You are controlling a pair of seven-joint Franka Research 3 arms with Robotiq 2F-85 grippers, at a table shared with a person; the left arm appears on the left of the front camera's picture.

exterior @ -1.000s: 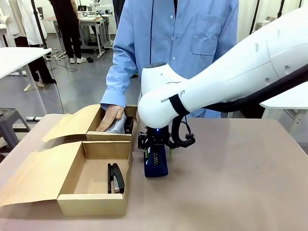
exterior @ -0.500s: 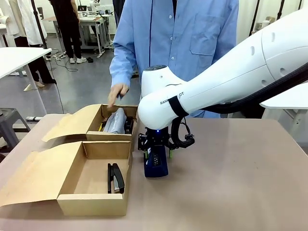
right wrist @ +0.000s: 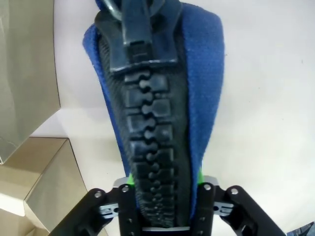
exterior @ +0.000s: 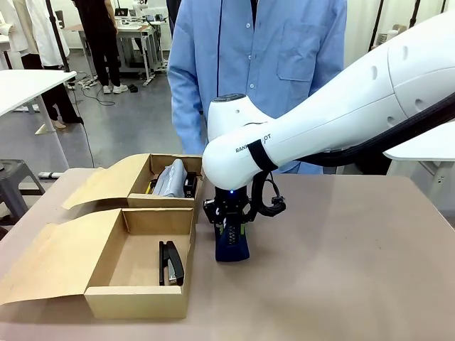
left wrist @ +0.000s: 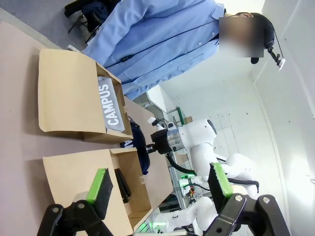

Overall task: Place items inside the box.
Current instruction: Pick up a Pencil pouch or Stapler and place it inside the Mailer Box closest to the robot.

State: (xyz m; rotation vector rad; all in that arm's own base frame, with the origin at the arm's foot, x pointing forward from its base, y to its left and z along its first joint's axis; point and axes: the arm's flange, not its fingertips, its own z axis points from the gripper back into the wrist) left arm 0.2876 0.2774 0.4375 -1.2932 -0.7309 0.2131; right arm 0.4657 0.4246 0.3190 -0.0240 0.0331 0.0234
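First, writing: we read "CAMPUS" in white capitals on the grey fabric pouch (left wrist: 110, 105); the dark print on the right arm (exterior: 341, 114) shows only in part, "RANKA".
Pencil case print: in the left wrist view we see small white lettering on the navy zip pencil case (exterior: 232, 245), too small to read.
Right gripper (exterior: 231, 222): closed narrow on the pencil case, with its green pads pressing either side of the chunky black zip.
Pencil case position: lying lengthwise on the table (exterior: 341, 270), zip side up, just beside the near cardboard box (exterior: 138, 302) and outside it.
Left gripper (left wrist: 160, 186): we see its jaws spread wide, gripping nothing, pointing nearly level.
Near box contents: a black stapler (exterior: 170, 262) lies on its floor.
Far box (exterior: 160, 201): the pouch lies inside it.
Person (exterior: 263, 64): we see a blue shirt at the table's far edge.
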